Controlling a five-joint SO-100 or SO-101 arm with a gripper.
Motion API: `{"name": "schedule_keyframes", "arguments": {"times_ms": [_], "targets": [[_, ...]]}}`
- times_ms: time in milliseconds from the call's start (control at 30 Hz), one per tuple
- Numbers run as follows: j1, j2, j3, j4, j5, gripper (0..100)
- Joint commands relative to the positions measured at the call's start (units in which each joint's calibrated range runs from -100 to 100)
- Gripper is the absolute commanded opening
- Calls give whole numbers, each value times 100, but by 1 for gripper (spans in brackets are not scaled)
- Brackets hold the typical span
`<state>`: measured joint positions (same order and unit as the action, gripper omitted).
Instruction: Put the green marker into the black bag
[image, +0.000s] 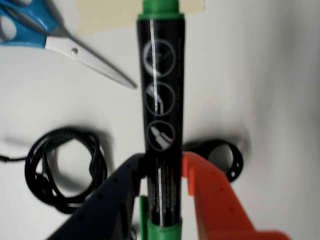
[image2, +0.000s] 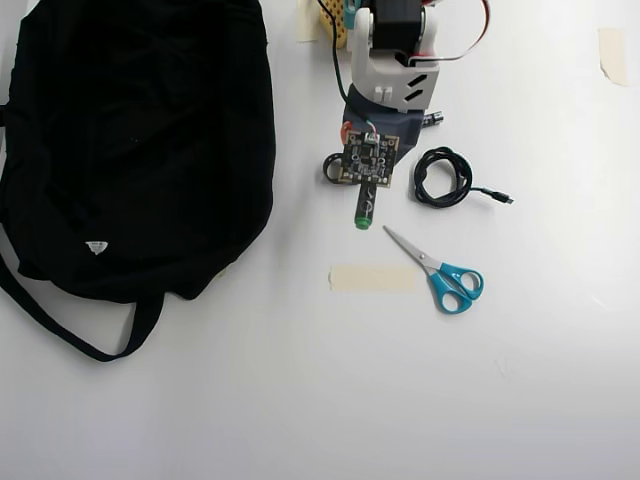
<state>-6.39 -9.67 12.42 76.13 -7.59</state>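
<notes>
**A:** How far along is it?

**B:** I'd judge the pick-up is done and the carry and drop are all still to do. The black bag (image2: 130, 140) lies flat at the left of the overhead view, well apart from the arm. The green marker (image: 162, 100) sits between the gripper (image: 162, 172) fingers; in the wrist view the dark finger and the orange finger press against the barrel from either side, so they are closed on it. The plain green end points away from the wrist camera, toward a strip of tape.

**A:** Is the marker off the table?

**B:** Probably. In the overhead view it pokes out from under the arm's circuit board, green tip (image2: 361, 223) toward the bottom of the picture, but I cannot tell the height for certain.

**A:** So what is left?

**B:** Swing it across to the bag, find the opening, let go. I cannot see an opening from here; the fabric looks like one dark mass.

**A:** Count things, big to small.

**B:** One bag, with one strap and one small white label (image2: 96, 246). One arm. One pair of blue-handled scissors (image2: 440, 273). One coiled black cable (image2: 443, 178). One strip of tape (image2: 372, 278) near the middle, plus other scraps at the top and right edges. One marker. One small black ring (image2: 331, 172) beside the gripper.
</notes>
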Motion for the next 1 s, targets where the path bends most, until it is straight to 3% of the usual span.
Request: {"name": "schedule_keyframes", "arguments": {"times_ms": [0, 367, 967], "targets": [[33, -767, 357, -76, 20, 2], [879, -917, 321, -7, 46, 2], [3564, -883, 303, -197, -6, 2]]}}
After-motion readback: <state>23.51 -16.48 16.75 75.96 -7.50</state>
